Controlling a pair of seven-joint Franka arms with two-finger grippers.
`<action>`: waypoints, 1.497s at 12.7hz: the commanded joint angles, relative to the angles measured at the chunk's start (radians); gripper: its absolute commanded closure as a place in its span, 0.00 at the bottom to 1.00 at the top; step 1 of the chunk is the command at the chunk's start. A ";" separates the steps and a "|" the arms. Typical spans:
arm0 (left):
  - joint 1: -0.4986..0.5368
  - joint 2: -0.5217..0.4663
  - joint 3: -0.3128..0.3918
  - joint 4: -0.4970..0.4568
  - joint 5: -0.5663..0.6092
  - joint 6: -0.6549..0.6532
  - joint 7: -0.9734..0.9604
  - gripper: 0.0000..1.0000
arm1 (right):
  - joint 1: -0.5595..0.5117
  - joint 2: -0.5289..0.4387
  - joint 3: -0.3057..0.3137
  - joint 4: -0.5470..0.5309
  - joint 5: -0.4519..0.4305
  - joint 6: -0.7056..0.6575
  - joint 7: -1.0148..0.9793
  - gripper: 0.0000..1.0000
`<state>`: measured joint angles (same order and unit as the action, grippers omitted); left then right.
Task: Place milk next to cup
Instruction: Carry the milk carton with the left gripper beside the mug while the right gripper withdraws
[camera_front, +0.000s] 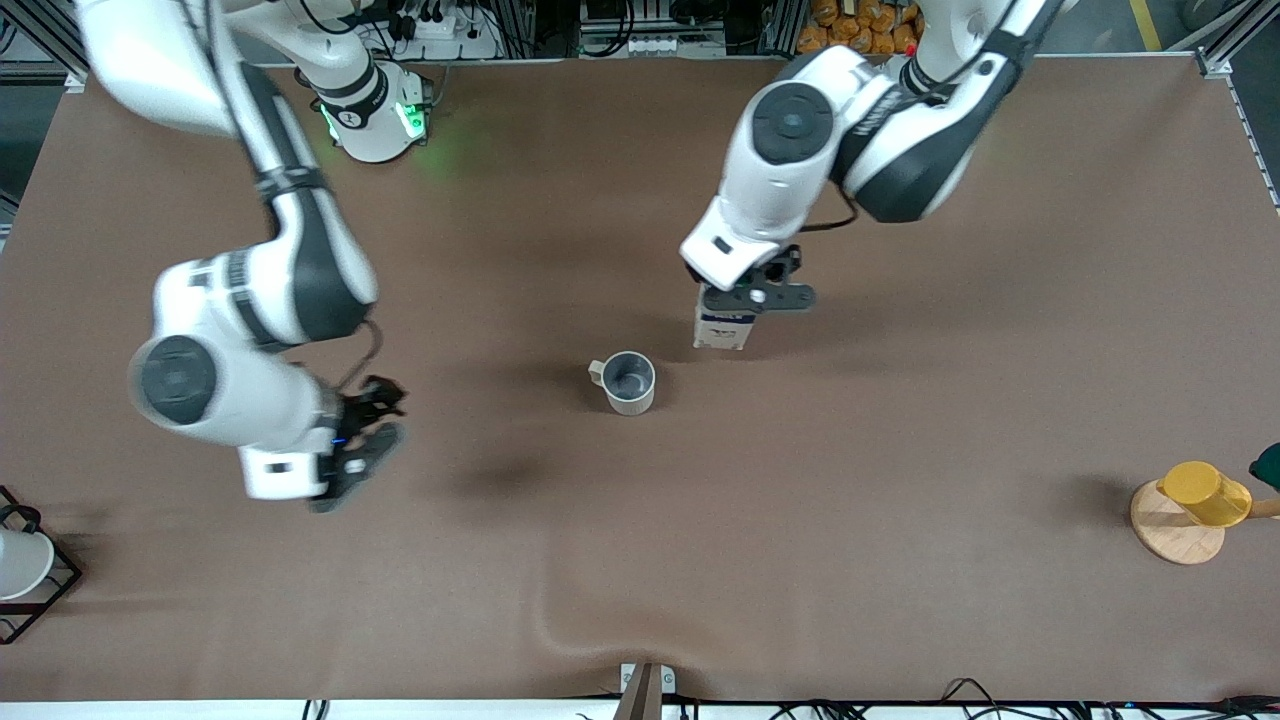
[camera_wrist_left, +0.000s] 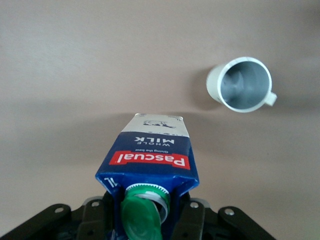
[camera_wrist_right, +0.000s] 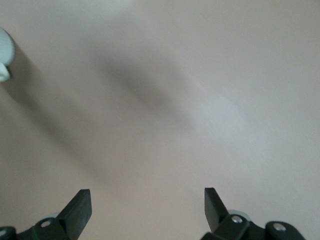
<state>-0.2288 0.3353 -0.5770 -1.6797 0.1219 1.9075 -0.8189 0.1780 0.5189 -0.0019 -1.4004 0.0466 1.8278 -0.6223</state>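
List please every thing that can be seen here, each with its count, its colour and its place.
milk carton: one, dark blue with red band and green cap, held upright beside the cup.
cup: one, cream-white, grey inside, mid-table.
yellow cup: one, on a round wooden base, at the left arm's end.
white cup: one, in a black wire rack, at the right arm's end.
table: one, brown.
left gripper: shut on the milk carton.
right gripper: open, over bare table.
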 joint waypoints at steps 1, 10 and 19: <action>-0.093 0.094 0.012 0.098 0.050 -0.022 -0.068 0.52 | -0.063 -0.225 0.020 -0.237 0.012 0.010 0.006 0.00; -0.383 0.257 0.230 0.304 0.041 -0.042 -0.218 0.53 | -0.129 -0.456 -0.076 -0.276 -0.005 -0.076 0.359 0.00; -0.402 0.309 0.247 0.360 0.036 -0.027 -0.256 0.53 | -0.144 -0.540 -0.076 -0.255 -0.028 -0.193 0.492 0.00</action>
<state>-0.6191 0.6145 -0.3325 -1.3700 0.1444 1.8980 -1.0419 0.0484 -0.0198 -0.0901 -1.6456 0.0318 1.6292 -0.1478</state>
